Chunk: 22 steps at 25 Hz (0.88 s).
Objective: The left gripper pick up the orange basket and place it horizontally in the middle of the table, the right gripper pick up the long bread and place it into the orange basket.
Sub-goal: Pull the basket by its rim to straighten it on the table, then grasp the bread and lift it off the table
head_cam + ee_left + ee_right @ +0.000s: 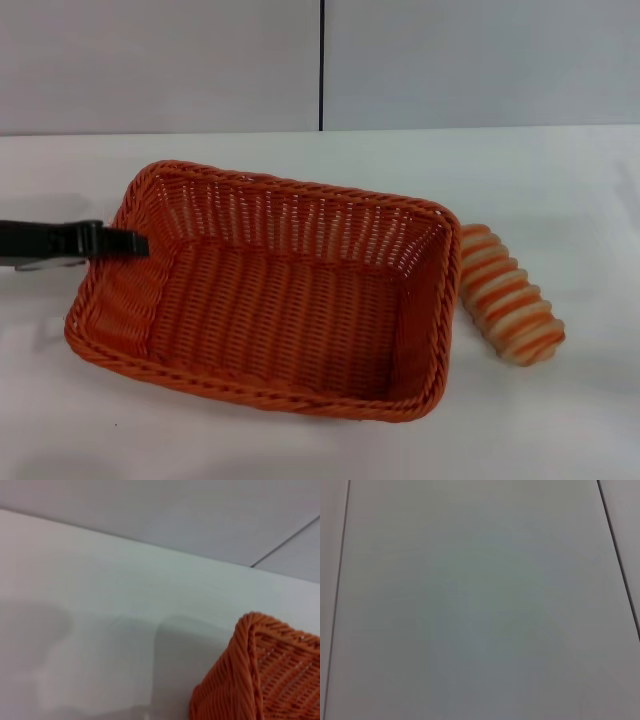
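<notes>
The orange basket (280, 300) lies flat on the white table (560, 180), near its middle, with its long side running left to right and its inside bare. My left gripper (130, 242) comes in from the left, and its black tip lies over the basket's left rim. In the left wrist view only one corner of the orange basket (260, 680) shows. The long bread (508, 296), beige with orange stripes, lies on the table up against the basket's right end. My right gripper is out of view, and its wrist view shows only a plain pale surface.
A grey wall (160, 60) with a dark vertical seam stands behind the table's far edge. White tabletop (300, 450) lies in front of the basket, and more lies to the right of the bread.
</notes>
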Each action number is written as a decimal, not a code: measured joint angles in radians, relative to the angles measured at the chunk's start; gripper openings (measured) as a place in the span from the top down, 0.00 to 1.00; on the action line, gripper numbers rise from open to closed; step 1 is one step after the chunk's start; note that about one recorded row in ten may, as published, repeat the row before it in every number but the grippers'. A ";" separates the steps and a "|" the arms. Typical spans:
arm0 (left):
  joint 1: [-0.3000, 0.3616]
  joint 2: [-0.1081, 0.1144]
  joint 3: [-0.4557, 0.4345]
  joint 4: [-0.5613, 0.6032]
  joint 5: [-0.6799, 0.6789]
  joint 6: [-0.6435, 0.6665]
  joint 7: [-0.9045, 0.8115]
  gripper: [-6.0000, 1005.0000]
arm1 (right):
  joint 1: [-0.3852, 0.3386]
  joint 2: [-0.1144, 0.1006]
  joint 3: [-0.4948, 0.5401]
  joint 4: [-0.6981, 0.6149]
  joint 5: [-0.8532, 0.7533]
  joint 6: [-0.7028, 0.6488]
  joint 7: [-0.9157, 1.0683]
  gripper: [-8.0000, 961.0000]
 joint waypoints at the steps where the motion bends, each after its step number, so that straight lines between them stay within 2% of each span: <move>1: -0.005 0.000 -0.016 0.000 -0.005 0.007 0.007 0.59 | 0.000 0.000 0.000 0.000 0.000 0.000 0.000 0.40; 3: -0.013 0.001 -0.053 0.000 -0.024 0.024 0.029 0.50 | 0.000 0.000 0.001 0.000 0.000 0.000 0.000 0.40; 4: -0.024 0.001 -0.112 0.000 -0.042 0.047 0.062 0.43 | -0.003 0.003 0.005 -0.006 0.000 0.000 0.000 0.40; 6: -0.028 0.002 -0.138 0.000 -0.047 0.057 0.077 0.30 | -0.006 0.006 0.008 -0.008 0.000 0.000 0.000 0.40; 10: -0.048 0.002 -0.274 -0.007 -0.099 0.102 0.162 0.26 | -0.018 0.015 0.011 -0.013 0.005 -0.008 0.009 0.40; 11: -0.051 0.002 -0.320 -0.018 -0.133 0.110 0.198 0.25 | -0.021 0.016 0.011 -0.014 0.006 -0.008 0.016 0.40; 12: -0.052 0.002 -0.405 -0.057 -0.230 0.119 0.296 0.25 | -0.029 0.015 0.012 -0.018 0.005 -0.003 0.046 0.40; 14: -0.052 0.002 -0.405 -0.057 -0.230 0.119 0.296 0.23 | -0.042 0.012 0.011 -0.040 0.003 0.005 0.093 0.40; 15: -0.052 0.002 -0.478 -0.135 -0.352 0.121 0.426 0.22 | -0.042 0.012 0.011 -0.040 0.003 0.005 0.093 0.40; 16: -0.052 0.002 -0.499 -0.170 -0.397 0.121 0.480 0.21 | -0.058 0.010 0.007 -0.075 -0.004 0.022 0.149 0.40; 17: -0.053 0.002 -0.548 -0.266 -0.511 0.126 0.626 0.20 | -0.075 0.010 0.005 -0.115 -0.013 0.042 0.198 0.40; 18: -0.054 0.003 -0.568 -0.315 -0.563 0.131 0.705 0.20 | -0.098 0.009 0.004 -0.178 -0.043 0.075 0.282 0.40; 19: -0.053 0.003 -0.608 -0.426 -0.681 0.153 0.882 0.20 | -0.147 0.009 0.009 -0.337 -0.139 0.151 0.463 0.40; 20: -0.053 0.003 -0.608 -0.426 -0.681 0.153 0.882 0.20 | -0.147 0.009 0.009 -0.337 -0.139 0.151 0.463 0.40; 22: -0.051 0.003 -0.646 -0.548 -0.797 0.190 1.091 0.20 | -0.188 0.013 0.028 -0.512 -0.286 0.219 0.660 0.40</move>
